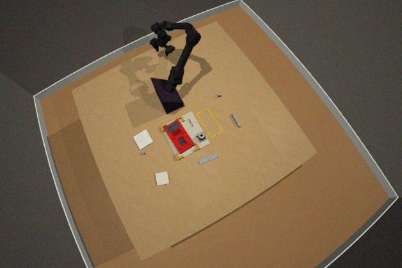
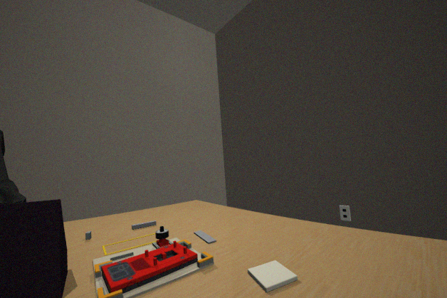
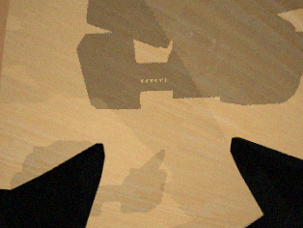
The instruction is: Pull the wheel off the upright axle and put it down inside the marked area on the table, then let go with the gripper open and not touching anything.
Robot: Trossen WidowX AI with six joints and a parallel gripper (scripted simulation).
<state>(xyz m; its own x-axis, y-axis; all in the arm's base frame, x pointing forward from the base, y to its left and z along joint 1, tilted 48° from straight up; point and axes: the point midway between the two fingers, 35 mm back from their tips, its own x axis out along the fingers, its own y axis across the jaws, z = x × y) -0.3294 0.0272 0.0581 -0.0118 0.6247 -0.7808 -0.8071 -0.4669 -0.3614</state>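
The wheel [image 1: 199, 135] [image 2: 161, 235], dark with a pale top ring, sits on the upright axle [image 2: 161, 228] above a small red mount at one end of the cream board [image 1: 194, 127] [image 2: 99, 262]. The axle's black tip stands out above the wheel. The marked area [image 1: 204, 125] [image 2: 129, 240] is a yellow rectangle outline on the table beside the board, with nothing inside it. My gripper [image 1: 162, 52] [image 3: 168, 147] is open and empty, raised over the table on the far side of the arm's base from the board. It is out of view in the exterior view.
A red block [image 1: 186, 137] [image 2: 144, 272] lies on the board between orange corner brackets. Grey bars [image 1: 236, 120] [image 1: 208, 158] [image 2: 144, 225] [image 2: 204, 236], a small grey cube [image 1: 219, 94] [image 2: 87, 235] and pale tiles [image 1: 143, 139] [image 1: 162, 178] [image 2: 272, 275] lie around. The dark base [image 1: 168, 99] [image 2: 32, 247] stands nearby.
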